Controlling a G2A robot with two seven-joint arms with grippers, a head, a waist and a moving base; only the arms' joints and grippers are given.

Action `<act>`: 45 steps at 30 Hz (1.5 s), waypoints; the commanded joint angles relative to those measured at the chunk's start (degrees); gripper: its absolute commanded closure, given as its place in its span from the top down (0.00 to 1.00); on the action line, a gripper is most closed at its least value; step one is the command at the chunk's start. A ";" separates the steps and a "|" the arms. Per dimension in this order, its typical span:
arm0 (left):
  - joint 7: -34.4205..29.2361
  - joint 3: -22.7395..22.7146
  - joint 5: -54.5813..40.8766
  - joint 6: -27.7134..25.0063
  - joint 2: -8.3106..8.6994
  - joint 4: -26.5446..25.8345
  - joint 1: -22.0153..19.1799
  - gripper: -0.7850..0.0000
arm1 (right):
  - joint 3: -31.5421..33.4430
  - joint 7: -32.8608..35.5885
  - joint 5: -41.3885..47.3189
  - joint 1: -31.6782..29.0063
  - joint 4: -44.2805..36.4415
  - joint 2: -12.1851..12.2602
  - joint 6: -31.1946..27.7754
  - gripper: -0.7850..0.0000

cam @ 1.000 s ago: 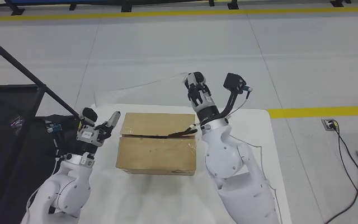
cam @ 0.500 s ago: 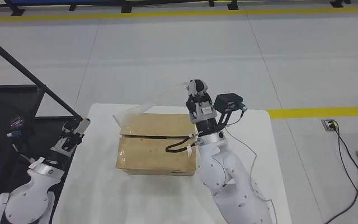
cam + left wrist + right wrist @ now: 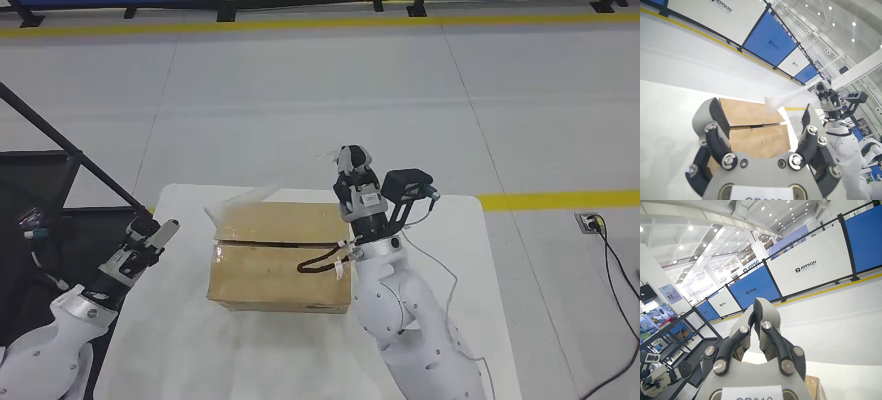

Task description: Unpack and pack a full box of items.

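The left tool (image 3: pixel 163 230) has edged rightward toward the box (image 3: pixel 280 262), fingers wide and empty; the right tool (image 3: pixel 350 158), above centre, pinches a clear tape strip (image 3: pixel 270 187) hanging loose over the box, mid-frame on the table (image 3: pixel 180 330)

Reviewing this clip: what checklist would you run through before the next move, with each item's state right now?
1. Right gripper grips the tape strip: ok, shut on its upper end, with the strip trailing free above the box.
2. Tape strip fully off the box: ok, its lower end hangs free near the lid's far edge.
3. Box flaps open: not ok, both lie flat with the seam closed.
4. Left gripper free to help: ok, open, empty, beside the box and apart from it.
5. Box resting flat on the table: ok.
6. Box contents: cannot tell, hidden under the flaps.
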 commanded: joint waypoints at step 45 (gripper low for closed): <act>-24.36 -2.21 -32.78 24.74 1.35 10.79 -7.20 1.00 | -8.24 -56.27 -40.39 10.28 24.66 -0.05 -17.87 0.00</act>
